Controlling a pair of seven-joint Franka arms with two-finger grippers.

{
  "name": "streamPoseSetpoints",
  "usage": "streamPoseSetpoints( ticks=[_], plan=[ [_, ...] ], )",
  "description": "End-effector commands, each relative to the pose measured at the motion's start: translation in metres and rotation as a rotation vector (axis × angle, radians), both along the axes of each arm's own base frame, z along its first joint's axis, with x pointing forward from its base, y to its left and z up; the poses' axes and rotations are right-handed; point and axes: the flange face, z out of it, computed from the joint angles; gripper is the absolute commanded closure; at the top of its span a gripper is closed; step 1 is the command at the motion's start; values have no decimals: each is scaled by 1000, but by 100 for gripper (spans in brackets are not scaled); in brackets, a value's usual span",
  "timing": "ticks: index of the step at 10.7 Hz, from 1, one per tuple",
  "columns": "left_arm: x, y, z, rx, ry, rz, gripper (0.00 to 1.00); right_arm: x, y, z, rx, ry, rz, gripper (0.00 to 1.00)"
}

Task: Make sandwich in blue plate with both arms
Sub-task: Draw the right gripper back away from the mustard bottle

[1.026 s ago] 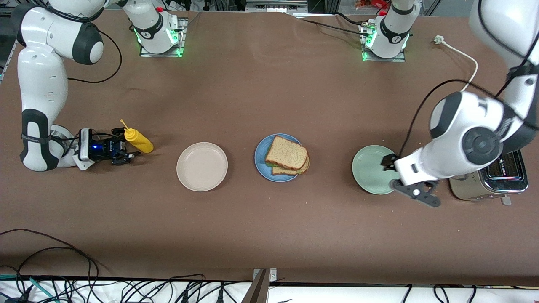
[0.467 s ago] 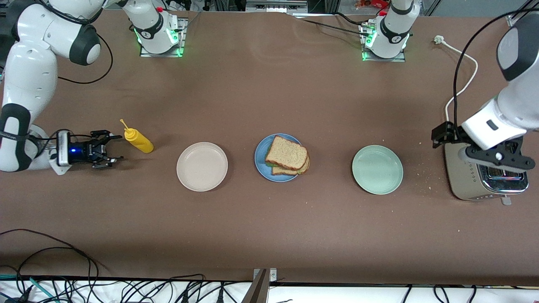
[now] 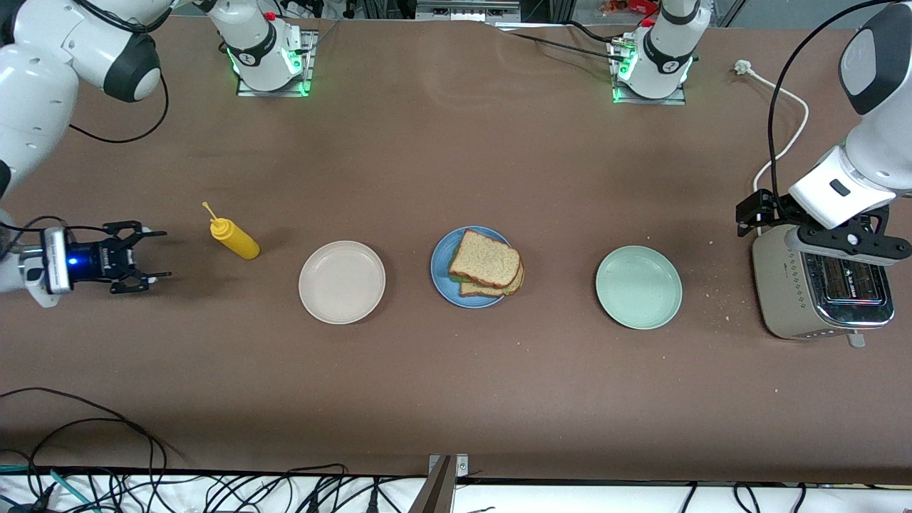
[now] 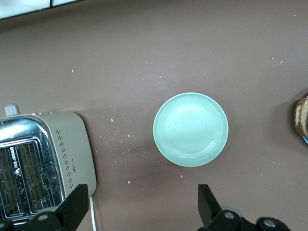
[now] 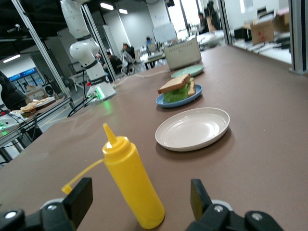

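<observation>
Three plates lie in a row: a beige plate (image 3: 342,282), the blue plate (image 3: 443,278) carrying the sandwich (image 3: 487,269) (two bread slices, lettuce between), and a pale green plate (image 3: 638,287). A yellow squeeze bottle (image 3: 234,239) stands slightly farther back, toward the right arm's end; a toaster (image 3: 823,293) sits at the left arm's end. The right gripper (image 3: 146,258), fingers spread and empty, has drawn away from the bottle. The left gripper (image 3: 749,214), wide open and empty, has left the green plate and hangs over the toaster.
</observation>
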Motion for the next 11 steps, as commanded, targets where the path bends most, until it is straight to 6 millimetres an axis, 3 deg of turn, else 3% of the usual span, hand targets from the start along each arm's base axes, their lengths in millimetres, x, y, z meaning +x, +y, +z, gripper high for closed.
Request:
streamPoseSetpoints(
  ticks=[1,3,6,7,9,11],
  plan=[
    [-26,2,11,-33,-3,14,0,20,3,94,-236,148,6,5],
    [-28,0,26,-30,9,12,0,20,9,163,-414,250,-45,1],
    [-29,-8,32,-26,4,-2,0,17,28,245,-650,419,-194,0],
    [-32,-12,31,-23,29,-11,0,19,46,272,-743,476,-243,0],
    [-42,-7,42,-20,35,-2,0,19,100,323,-940,548,-342,0],
    [-41,-6,38,-18,42,1,0,13,161,365,-1147,611,-483,0]
  ],
)
